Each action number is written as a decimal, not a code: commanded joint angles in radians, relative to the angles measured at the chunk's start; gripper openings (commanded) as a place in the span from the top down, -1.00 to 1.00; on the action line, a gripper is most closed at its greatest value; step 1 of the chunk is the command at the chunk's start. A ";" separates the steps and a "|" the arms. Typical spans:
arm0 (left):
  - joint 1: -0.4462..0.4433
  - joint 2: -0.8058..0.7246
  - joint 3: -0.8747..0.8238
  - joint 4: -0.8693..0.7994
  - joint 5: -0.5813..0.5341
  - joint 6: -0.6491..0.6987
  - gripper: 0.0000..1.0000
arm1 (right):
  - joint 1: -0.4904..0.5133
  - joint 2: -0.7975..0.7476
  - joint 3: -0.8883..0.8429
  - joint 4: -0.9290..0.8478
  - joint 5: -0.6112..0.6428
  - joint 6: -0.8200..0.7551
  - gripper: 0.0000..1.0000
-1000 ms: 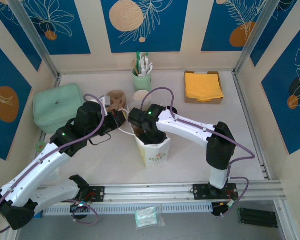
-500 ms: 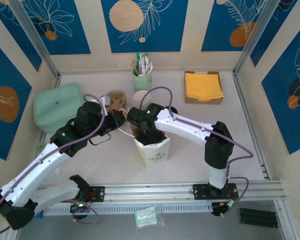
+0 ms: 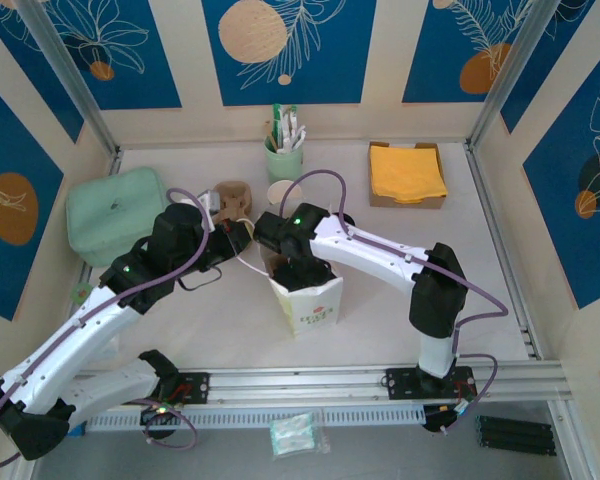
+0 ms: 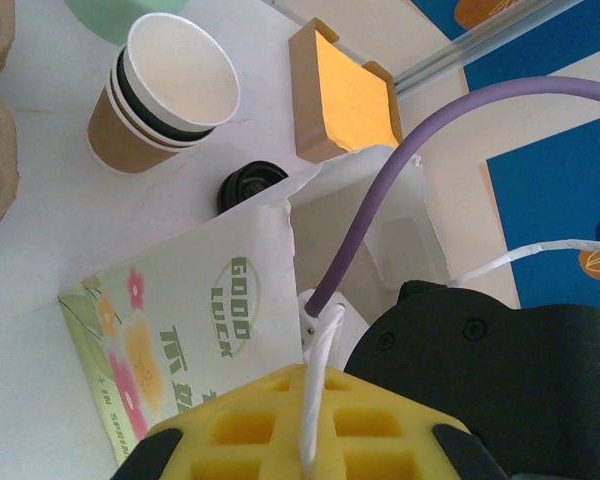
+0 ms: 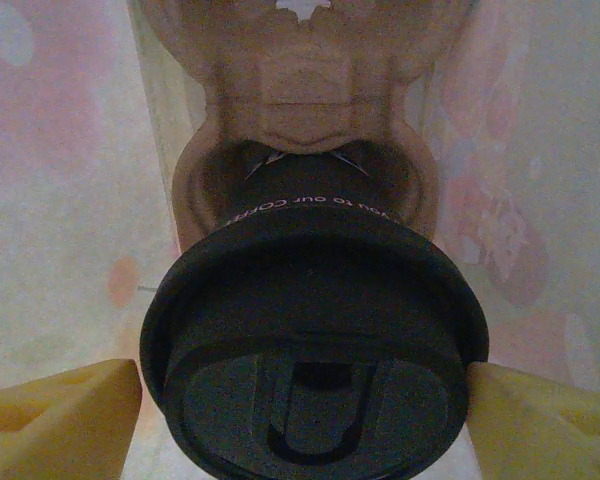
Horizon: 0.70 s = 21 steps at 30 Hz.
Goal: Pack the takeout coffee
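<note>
Nearly done, by my reading: the coffee (image 5: 315, 380) stands inside the bag (image 3: 308, 305), mid-bench (image 3: 430, 260), seated in a pulp carrier (image 5: 300, 90). My right tool (image 5: 305, 425) is down in the bag, spread, its fingers (image 5: 60, 420) flanking the cup rather than squeezing it, I judge. My left tool (image 4: 305, 440) is pressed together, pinching the bag's handle (image 4: 320, 370). Left to do: lift the right arm out and drop the handle.

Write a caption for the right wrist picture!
Takeout coffee nestled in a cardboard carrier, between the yellow fingers of the right gripper.
</note>
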 commanded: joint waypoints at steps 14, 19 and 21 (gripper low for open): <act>-0.007 -0.006 0.008 -0.002 -0.011 0.013 1.00 | 0.018 -0.021 0.067 -0.030 0.016 0.002 -0.84; -0.007 -0.004 0.009 -0.002 -0.011 0.013 1.00 | 0.018 -0.025 0.096 -0.042 0.019 -0.002 -0.87; -0.006 -0.003 0.010 -0.002 -0.012 0.015 1.00 | 0.018 -0.027 0.109 -0.051 0.022 -0.003 -0.88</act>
